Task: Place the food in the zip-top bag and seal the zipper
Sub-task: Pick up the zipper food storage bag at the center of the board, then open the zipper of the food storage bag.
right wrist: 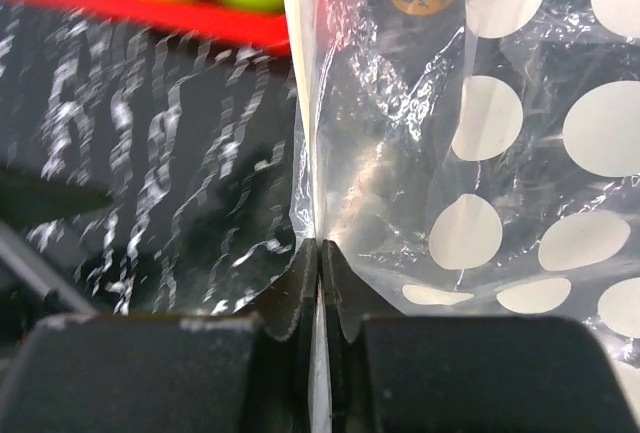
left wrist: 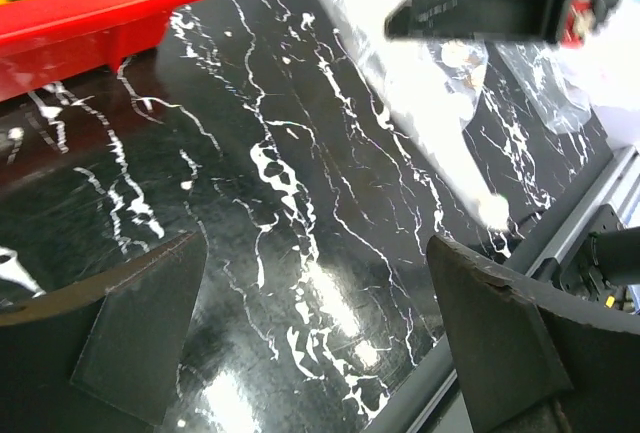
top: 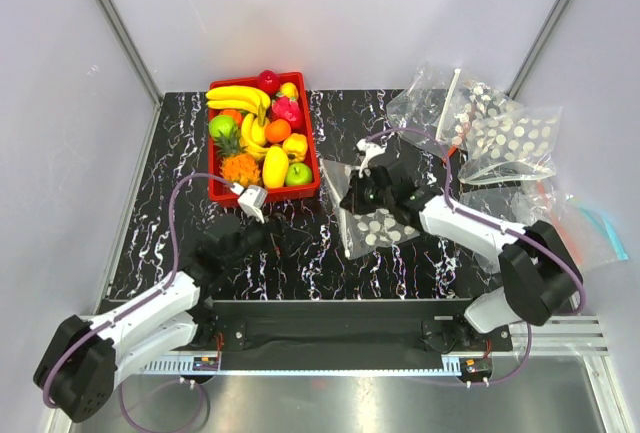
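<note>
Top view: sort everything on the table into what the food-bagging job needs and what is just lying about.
Job: bananas, green apple, dotted zip-top bag pinched by the right gripper, its zipper.
Lying about: pineapple, red fruit, pink fruit, blue-edged clear bag, second dotted bag.

A black surface (top: 300, 253) veined with white, like marble, is shown. A red tray (top: 283, 196) is set on it towards the far side, left of centre. A dotted zip-top bag (top: 368, 231) is laid right of centre, just beside the tray. More crumpled bags (top: 500, 138) are heaped at the far right corner. A plain clear bag (top: 600, 228) with a blue edge is spread at the right edge.
</note>
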Robot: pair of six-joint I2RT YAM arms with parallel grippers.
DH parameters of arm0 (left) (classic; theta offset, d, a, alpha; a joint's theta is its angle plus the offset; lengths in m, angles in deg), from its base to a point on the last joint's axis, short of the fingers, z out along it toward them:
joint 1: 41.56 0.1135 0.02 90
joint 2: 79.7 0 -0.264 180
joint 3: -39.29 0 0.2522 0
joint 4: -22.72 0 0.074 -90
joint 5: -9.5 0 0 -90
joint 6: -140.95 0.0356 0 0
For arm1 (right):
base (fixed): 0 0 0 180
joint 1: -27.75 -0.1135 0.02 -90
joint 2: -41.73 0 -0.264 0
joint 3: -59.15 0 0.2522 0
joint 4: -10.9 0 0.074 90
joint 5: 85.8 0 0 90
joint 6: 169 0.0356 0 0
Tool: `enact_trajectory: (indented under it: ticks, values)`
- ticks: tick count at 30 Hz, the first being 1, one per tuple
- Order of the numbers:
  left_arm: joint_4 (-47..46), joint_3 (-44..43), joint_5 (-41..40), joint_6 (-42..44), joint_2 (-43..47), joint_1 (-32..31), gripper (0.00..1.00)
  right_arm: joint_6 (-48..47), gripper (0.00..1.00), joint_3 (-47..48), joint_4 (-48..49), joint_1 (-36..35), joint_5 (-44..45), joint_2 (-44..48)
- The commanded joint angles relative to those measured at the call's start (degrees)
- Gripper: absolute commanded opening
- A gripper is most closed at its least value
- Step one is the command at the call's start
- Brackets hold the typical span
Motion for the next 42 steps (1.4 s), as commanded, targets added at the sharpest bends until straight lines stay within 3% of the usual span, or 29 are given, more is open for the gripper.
enact_trajectory:
  ticks: [1, 10, 22, 26, 27, 30, 31, 34, 39, 40, 42]
  values:
    - [-8.1, -2.7, 2.7, 0.1, -3.5, -0.3, 0.98, -1.3, 0.09, -3.0, 10.8, -3.9, -4.1, 4.4]
    - [-15.7, -3.3, 6.6, -3.9, -13.4, -1.2, 0.97, 5.0, 0.0, -12.5, 17.8, -10.2, -3.9, 11.1]
    - [-21.1, -1.8, 8.5, -2.9, -10.9, -2.6, 0.88, 7.4, 0.0, -14.8, 18.1, -12.5, -4.4, 16.2]
    - [-21.2, -2.3, 9.5, -2.2, -11.4, -2.7, 0.68, 7.2, 0.0, -14.8, 17.3, -13.3, -4.5, 16.8]
    - [-21.1, -2.3, 9.8, -2.1, -11.5, -2.7, 0.56, 7.5, 0.0, -14.9, 17.2, -13.6, -4.0, 17.1]
    - [-20.9, -2.3, 9.9, -1.5, -11.2, -2.8, 0.35, 7.9, 0.0, -15.3, 16.6, -13.8, -3.2, 17.9]
    - [-20.6, -2.4, 9.7, -1.3, -11.1, -2.8, 0.21, 8.0, 0.0, -15.4, 16.2, -13.8, -1.9, 18.1]
    - [-19.8, -2.6, 9.3, -0.9, -11.0, -2.8, 0.0, 8.0, 0.0, -14.4, 12.1, -13.7, 2.6, 19.0]
    - [-17.3, -3.3, 7.4, -0.1, -10.9, -3.0, 0.0, 6.2, 0.02, -9.0, -1.1, -13.8, 10.1, 19.1]
    - [-17.0, -3.5, 7.1, 0.0, -11.2, -3.1, 0.0, 6.0, 0.1, -7.1, -4.3, -13.8, 11.0, 19.1]
    - [-16.4, -3.8, 6.8, 0.4, -11.2, -3.3, 0.0, 4.5, 0.34, -5.1, -7.4, -14.0, 12.4, 18.3]
